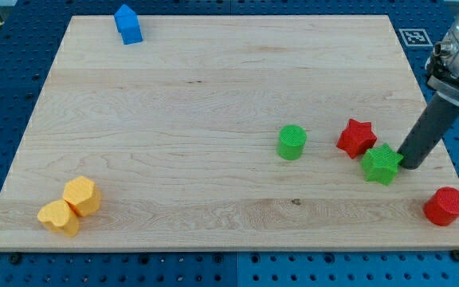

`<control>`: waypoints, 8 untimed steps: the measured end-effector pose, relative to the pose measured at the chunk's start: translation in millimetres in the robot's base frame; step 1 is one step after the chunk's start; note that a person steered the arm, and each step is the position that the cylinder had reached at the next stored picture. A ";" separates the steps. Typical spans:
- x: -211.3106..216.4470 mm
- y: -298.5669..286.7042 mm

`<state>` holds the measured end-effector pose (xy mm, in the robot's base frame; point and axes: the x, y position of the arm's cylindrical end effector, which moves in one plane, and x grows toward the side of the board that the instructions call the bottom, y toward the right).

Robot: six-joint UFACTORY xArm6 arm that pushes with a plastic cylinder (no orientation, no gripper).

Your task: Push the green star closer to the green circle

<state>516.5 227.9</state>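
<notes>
The green star [381, 165] lies on the wooden board [213, 104] at the view's right, just below and right of the red star [356, 137]. The green circle [292, 142] stands to its left, about a hundred pixels away. My tip [411, 164] is at the green star's right side, touching or nearly touching it. The dark rod rises from there toward the view's upper right.
A red circle [445, 206] sits near the board's lower right corner. A blue block [128, 24] is at the top left. Two yellow blocks [71, 206] touch each other at the lower left.
</notes>
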 end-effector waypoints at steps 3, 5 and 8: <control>3.1 -10.4; 16.8 -10.5; 16.8 -55.3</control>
<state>533.2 172.6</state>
